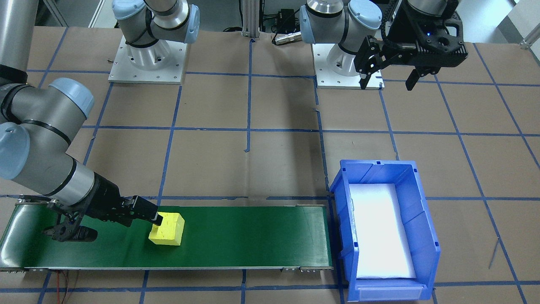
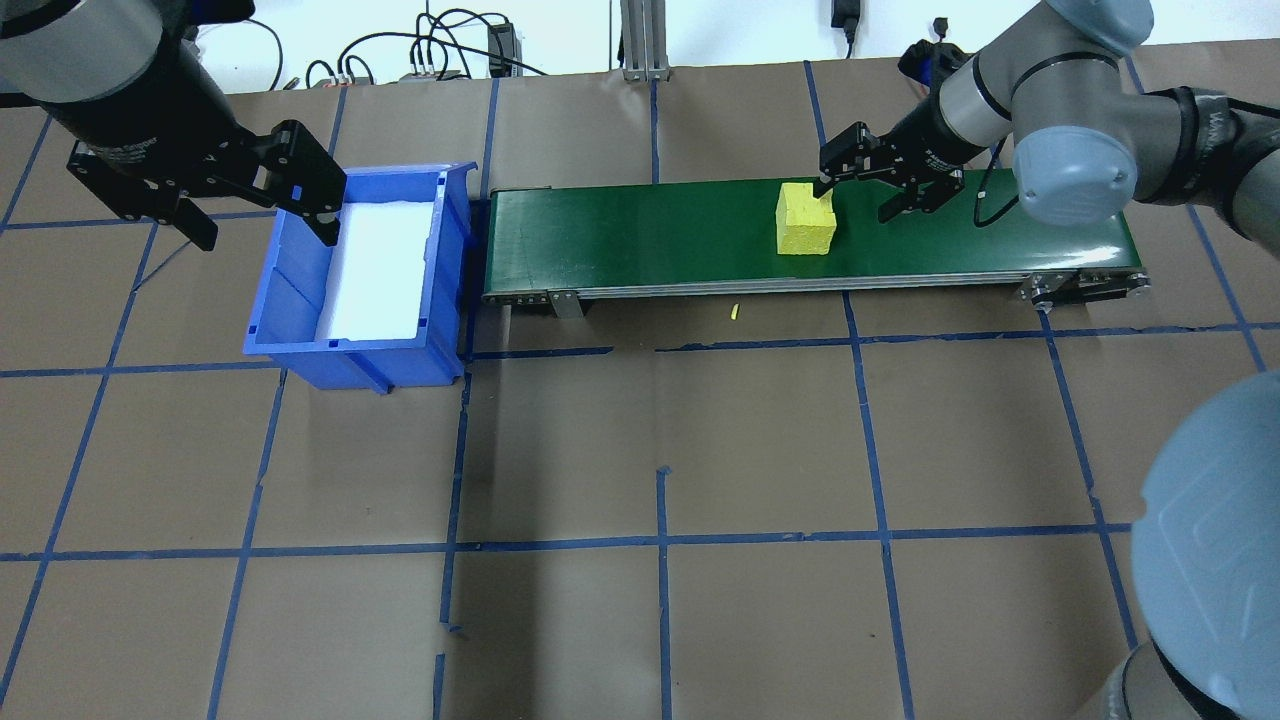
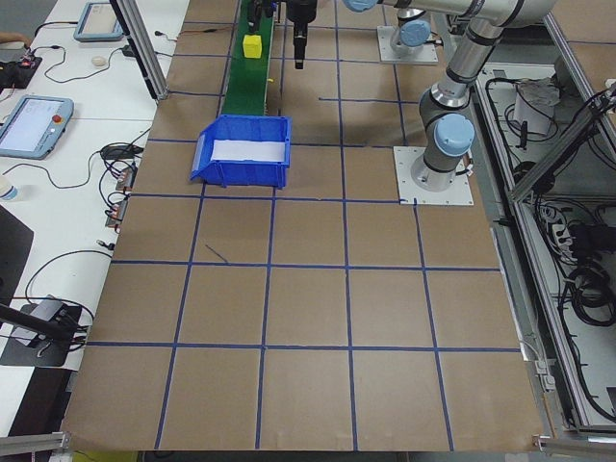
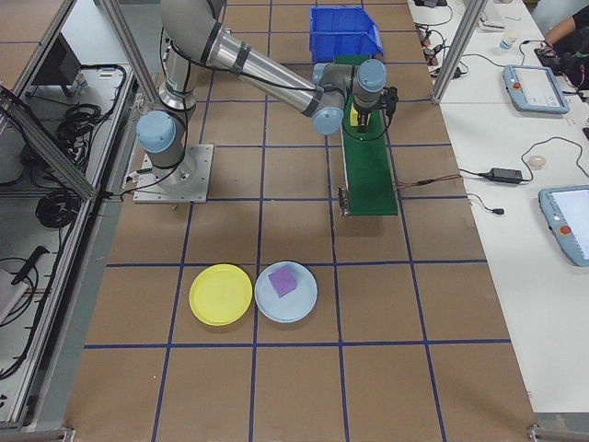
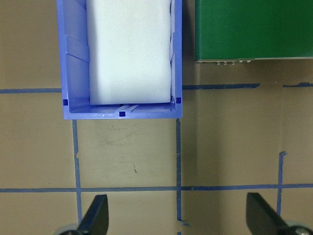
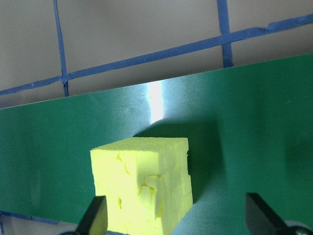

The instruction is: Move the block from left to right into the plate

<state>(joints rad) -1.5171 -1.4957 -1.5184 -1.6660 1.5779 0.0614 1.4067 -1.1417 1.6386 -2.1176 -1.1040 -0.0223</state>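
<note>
The yellow foam cube sits on the long green conveyor belt, near the middle of the belt's length. The right gripper is low over the belt with its jaws spread wide; 1 finger touches the top corner of the cube and the other finger stands apart over bare belt, so the cube is not between them and is not held. In the right wrist view the cube is close to the belt's near edge. The rest of the belt up to the bin is bare green.

The left gripper hangs open, holding nothing, above the brown table near the bin. In the exterior right view, a yellow round plate and a pale blue round plate carrying a purple block lie well apart from the belt.
</note>
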